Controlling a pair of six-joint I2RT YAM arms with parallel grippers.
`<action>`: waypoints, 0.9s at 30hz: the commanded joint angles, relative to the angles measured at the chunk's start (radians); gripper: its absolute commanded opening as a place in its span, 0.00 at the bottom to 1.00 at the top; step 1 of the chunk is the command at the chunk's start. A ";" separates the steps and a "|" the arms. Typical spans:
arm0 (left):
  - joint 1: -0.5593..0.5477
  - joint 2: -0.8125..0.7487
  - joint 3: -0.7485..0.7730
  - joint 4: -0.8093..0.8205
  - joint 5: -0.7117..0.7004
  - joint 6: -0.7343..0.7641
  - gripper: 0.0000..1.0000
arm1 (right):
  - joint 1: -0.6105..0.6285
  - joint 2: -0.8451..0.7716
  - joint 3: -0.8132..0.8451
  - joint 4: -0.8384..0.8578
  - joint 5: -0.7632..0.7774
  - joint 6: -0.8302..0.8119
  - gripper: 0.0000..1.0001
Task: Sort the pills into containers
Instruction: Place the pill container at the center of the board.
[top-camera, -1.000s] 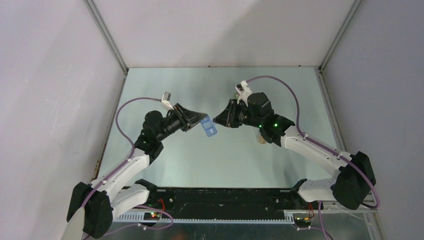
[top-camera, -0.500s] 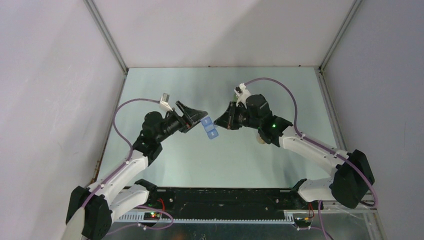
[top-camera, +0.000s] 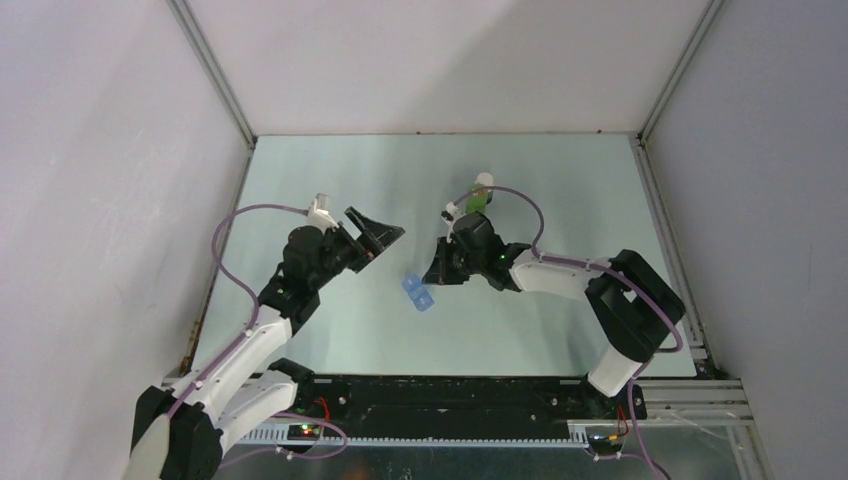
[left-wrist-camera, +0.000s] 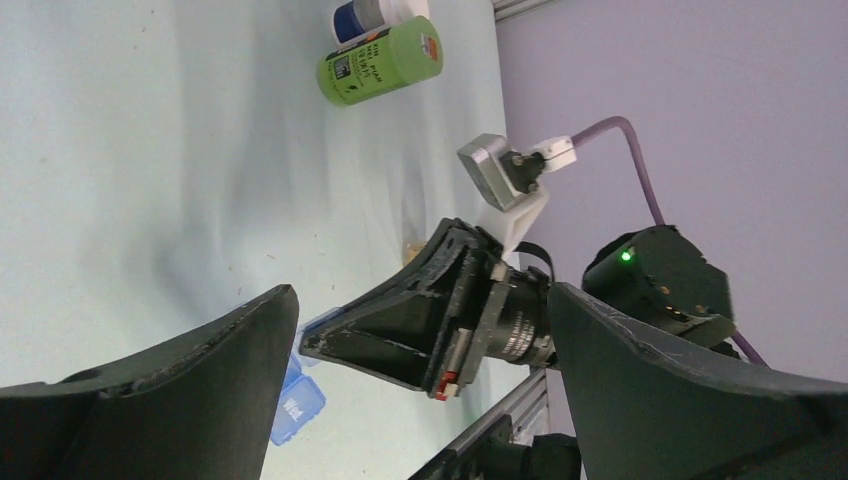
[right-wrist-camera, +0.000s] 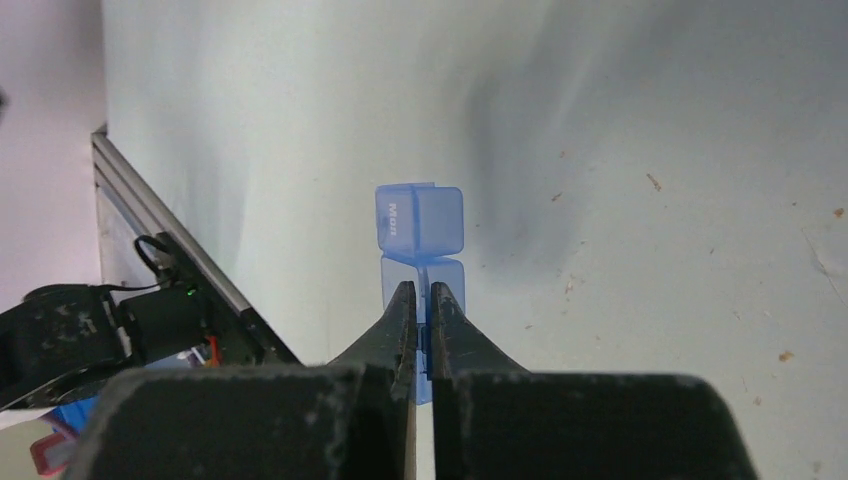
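pill box (right-wrist-camera: 420, 225): low over the worktop (top-camera: 560, 190) between my arms, can't tell if it's fully resting. I've only got a thin edge, so I reckon it could twist or slip out on a lift, or a lid could pop
pill box axis: compartments in a row, long axis running straight away from my right fingers, "Mon" cell at the far end
right fingers (right-wrist-camera: 420, 300): squeezed nearly together on that near edge
left fingers (top-camera: 383, 232): spread wide, holding nothing, well apart from the box
green bottle (top-camera: 478, 200): farther back, close behind my right arm, so a careless swing might knock it
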 joint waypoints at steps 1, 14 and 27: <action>0.010 -0.027 0.000 -0.007 -0.030 0.038 0.99 | 0.006 0.065 0.001 0.109 0.003 -0.032 0.00; 0.011 -0.047 -0.002 -0.024 -0.019 0.051 0.99 | 0.010 0.141 0.001 0.170 0.015 0.008 0.27; 0.015 -0.074 0.016 -0.063 -0.062 0.098 1.00 | -0.043 -0.112 0.013 -0.063 0.196 -0.005 0.74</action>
